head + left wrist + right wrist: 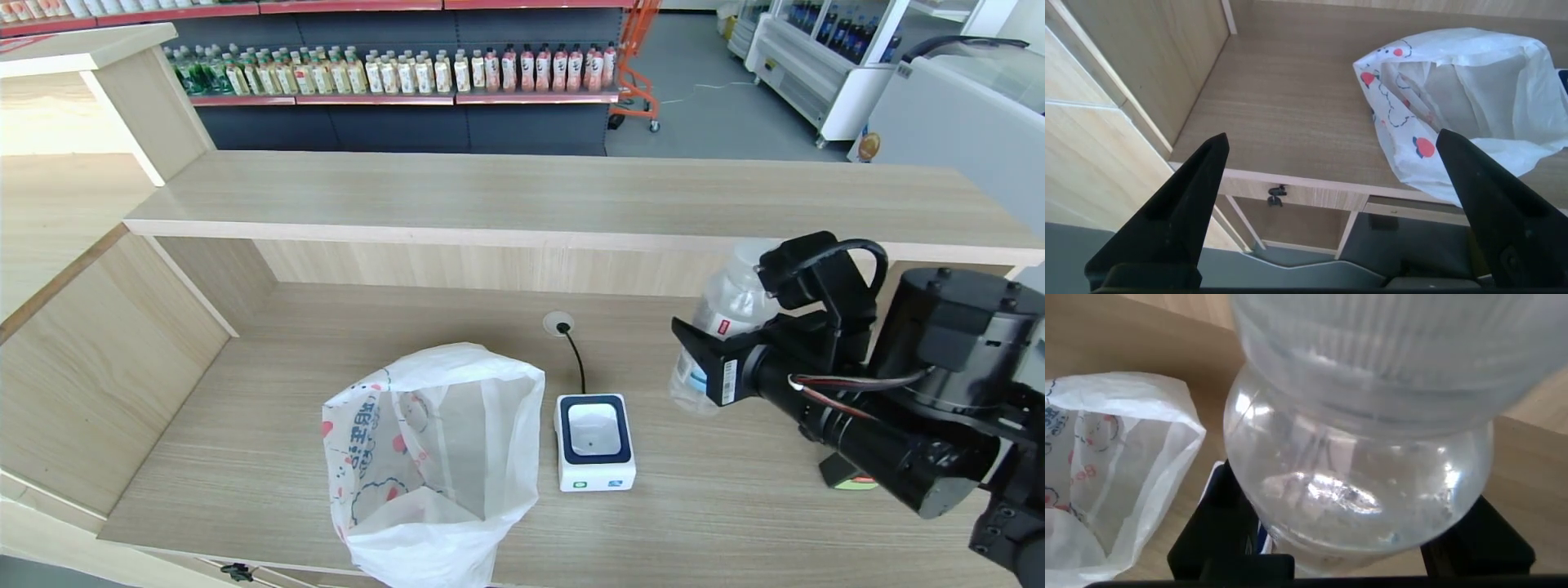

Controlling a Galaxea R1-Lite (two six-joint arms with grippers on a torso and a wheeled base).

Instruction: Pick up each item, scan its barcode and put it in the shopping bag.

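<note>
Presently a clear water bottle (729, 304) is held in the right gripper (707, 362), whose fingers are closed around its body. It is kept above the counter (735, 514), to the right of the scanner (595, 441). The shopping bag (441, 457) is stood open just left of the scanner, near the counter's front edge. The left gripper (1331, 139) is spread wide over that front edge, left of the bag.

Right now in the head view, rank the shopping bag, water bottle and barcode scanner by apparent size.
1. shopping bag, clearly the largest.
2. water bottle, looks bigger than the scanner, but it is held raised nearer the camera and partly hidden, so this place is unsure.
3. barcode scanner.
</note>
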